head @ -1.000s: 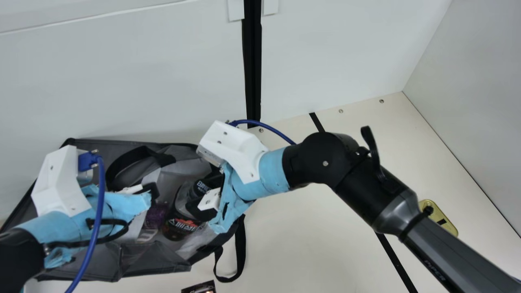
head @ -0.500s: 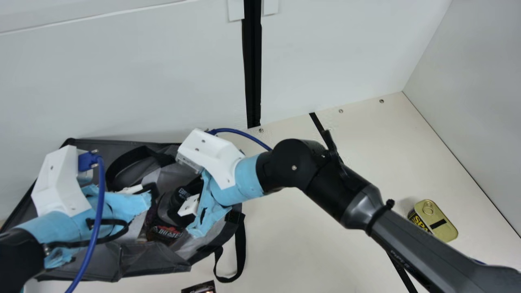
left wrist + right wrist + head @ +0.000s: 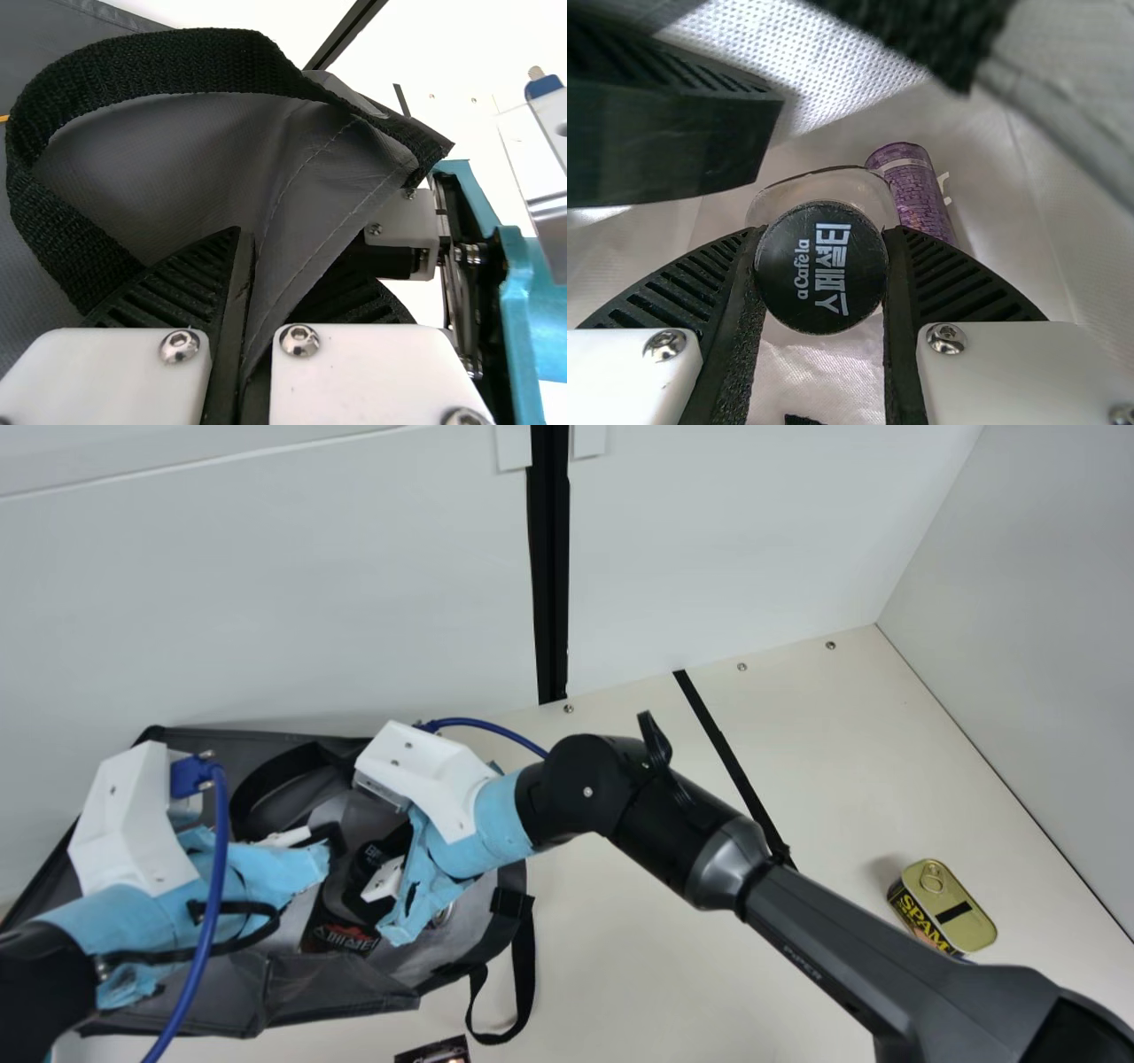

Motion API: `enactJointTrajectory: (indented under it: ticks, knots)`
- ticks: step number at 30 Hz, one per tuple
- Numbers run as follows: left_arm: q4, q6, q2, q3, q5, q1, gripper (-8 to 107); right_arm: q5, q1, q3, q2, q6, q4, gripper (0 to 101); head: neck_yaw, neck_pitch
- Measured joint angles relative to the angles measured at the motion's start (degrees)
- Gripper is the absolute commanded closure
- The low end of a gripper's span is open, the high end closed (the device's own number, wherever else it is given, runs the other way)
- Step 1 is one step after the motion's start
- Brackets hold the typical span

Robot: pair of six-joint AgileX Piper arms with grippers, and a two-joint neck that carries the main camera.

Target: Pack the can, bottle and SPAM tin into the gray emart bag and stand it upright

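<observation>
Inside gray bag (image 3: 337, 992) | R grip (image 3: 359, 884) part-open, clamping btl cap (image 3: 821, 268) | L grip (image 3: 333, 841) closed tight, bag fabric pinched | SPAM (image 3: 946, 908) on tbl (image 3: 664, 957)

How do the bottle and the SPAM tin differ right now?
The bottle is inside the gray bag, while the SPAM tin sits on the table. The right gripper grips the bottle by its black cap; nothing holds the tin. The bottle has a round cap, the tin a gold pull-ring lid. Both carry printed labels.

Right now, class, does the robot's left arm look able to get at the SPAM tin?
Probably not: the left gripper is pinching the gray bag, and the right arm extends between it and the SPAM tin.
</observation>
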Motion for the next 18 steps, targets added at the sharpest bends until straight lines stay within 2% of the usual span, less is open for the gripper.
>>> enactJointTrajectory:
  ticks: [1,18]
  knots:
    - [0.0,0.0,0.0,0.0,0.0,0.0,107,0.0,0.1,-0.2,0.2,0.1,0.0,101,0.0,-0.1]
    - [0.0,0.0,0.0,0.0,0.0,0.0,107,-0.1,0.6,-1.5,1.7,0.5,-0.7,45,0.0,-0.1]
